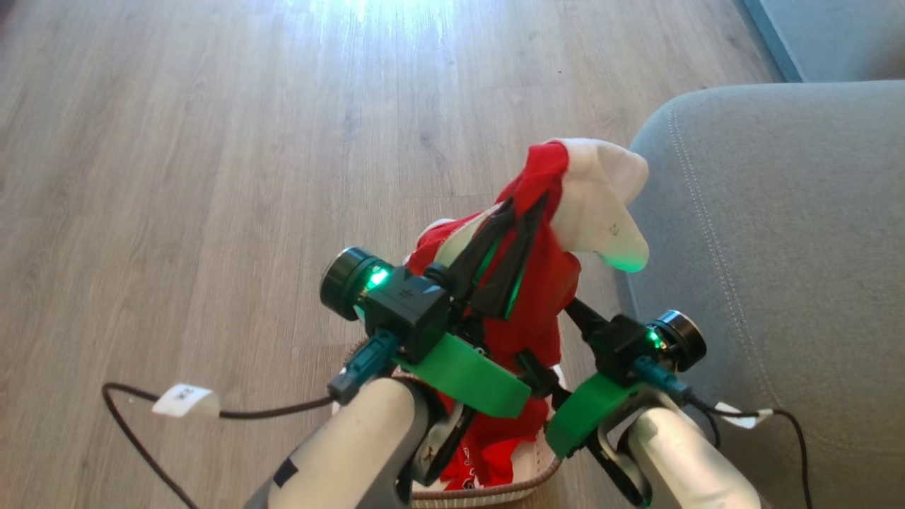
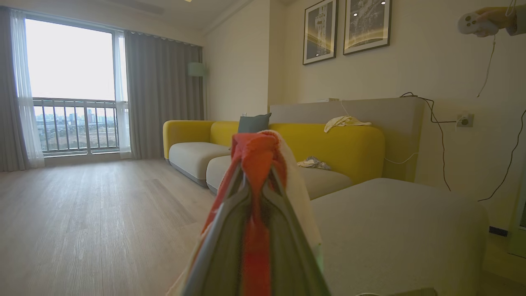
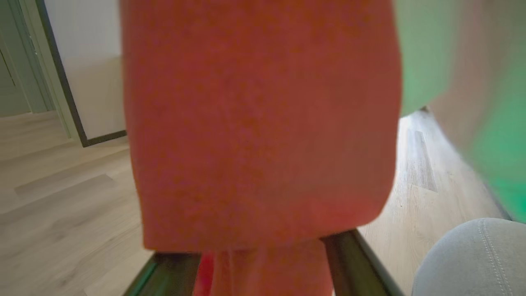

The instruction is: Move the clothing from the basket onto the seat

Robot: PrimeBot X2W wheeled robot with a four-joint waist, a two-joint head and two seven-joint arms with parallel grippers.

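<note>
**A:** The left hand [image 1: 527,207] is clamped on the red garment [image 1: 541,297]. Its fingers are pressed together on a bunched fold near the top, so the rest hangs down and the white panel flops toward the seat [image 1: 778,247].

**B:** And the right hand [image 3: 254,263]?

**A:** Its fingers stand wide apart lower down, with the hanging cloth between them. It grips nothing. My guess is that it waits there to steady the loose end.

**B:** Where is the garment relative to the basket [image 1: 495,493]?

**A:** Raised above it, with its tail trailing down toward the rim. I cannot tell whether it is fully clear. A second red piece [image 1: 488,459] lies inside.

**B:** Why hold it so high?

**A:** Probably to clear both the rim and the seat's edge, which is just to the right. The garment is not yet on the cushion.
</note>
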